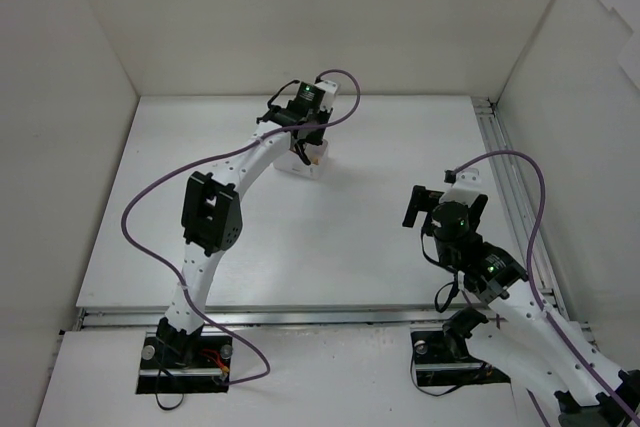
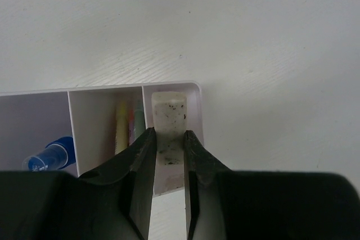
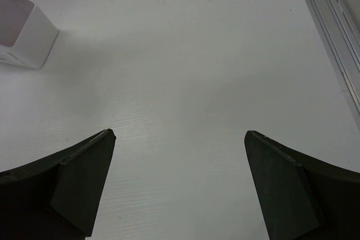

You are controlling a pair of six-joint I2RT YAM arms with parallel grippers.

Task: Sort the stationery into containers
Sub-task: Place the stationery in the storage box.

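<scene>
My left gripper (image 2: 169, 134) is shut on a dirty whitish eraser block (image 2: 167, 115), holding it over the right-hand compartment of the white divided container (image 2: 107, 89). Thin yellow and green pen-like sticks (image 2: 122, 127) lie in the middle compartment. A clear tube with a blue label (image 2: 52, 155) lies in the left one. From above, the left gripper (image 1: 305, 137) hides most of the container (image 1: 308, 167) at the table's far middle. The right gripper (image 3: 179, 133) stands open over bare table with nothing between its fingers, at the right side (image 1: 445, 197).
White walls enclose the table on three sides. A metal rail (image 1: 510, 197) runs along the right edge, also visible in the right wrist view as a rail (image 3: 329, 32). The container's corner (image 3: 22, 32) shows at the upper left there.
</scene>
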